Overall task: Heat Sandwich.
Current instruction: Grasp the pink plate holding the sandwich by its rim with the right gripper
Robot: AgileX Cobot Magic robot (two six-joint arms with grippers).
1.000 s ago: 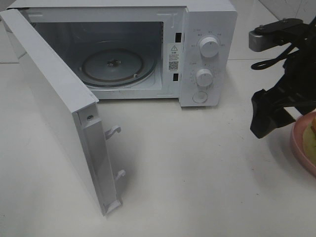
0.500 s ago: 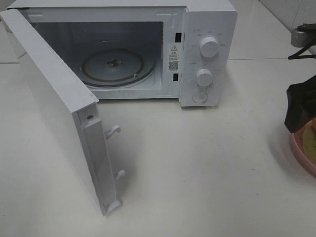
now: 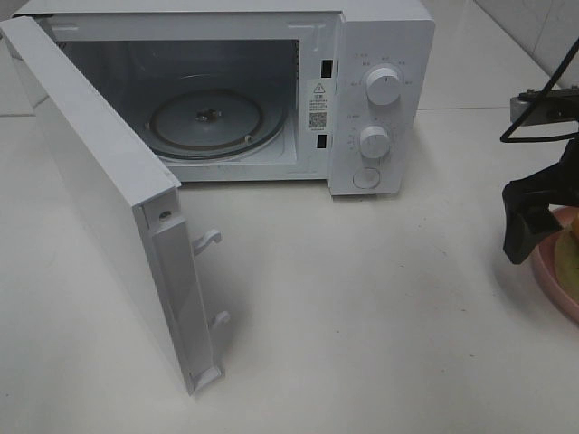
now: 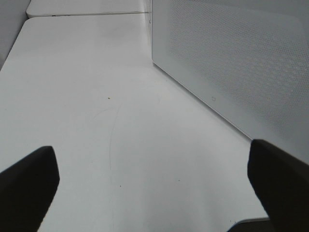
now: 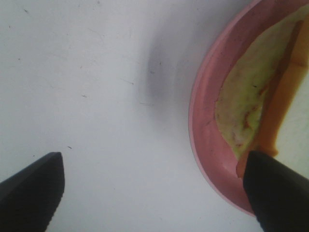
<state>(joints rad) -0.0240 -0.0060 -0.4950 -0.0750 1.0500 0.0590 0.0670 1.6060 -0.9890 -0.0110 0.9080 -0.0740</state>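
Observation:
The sandwich (image 5: pixel 241 108) lies on a pink plate (image 5: pixel 203 140); its pale green leaf and orange filling (image 5: pixel 282 92) show in the right wrist view. In the high view only a sliver of the sandwich (image 3: pixel 570 255) shows, on the plate (image 3: pixel 554 287) at the right edge of the frame. My right gripper (image 3: pixel 529 226) hangs open over the plate's left rim; seen from the wrist, the right gripper (image 5: pixel 154 193) has one finger over bare table and the other over the plate. My left gripper (image 4: pixel 154 193) is open above the table beside the microwave door (image 4: pixel 231 63), and it is out of the high view.
The white microwave (image 3: pixel 380 99) stands at the back with its door (image 3: pixel 99 190) swung wide toward the front left. The glass turntable (image 3: pixel 208 122) inside has nothing on it. White tabletop (image 3: pixel 362 307) spreads between the door and the plate.
My right arm swung right toward the plate, then came back slightly left and lower. Both grippers stayed open. The microwave and door did not move.

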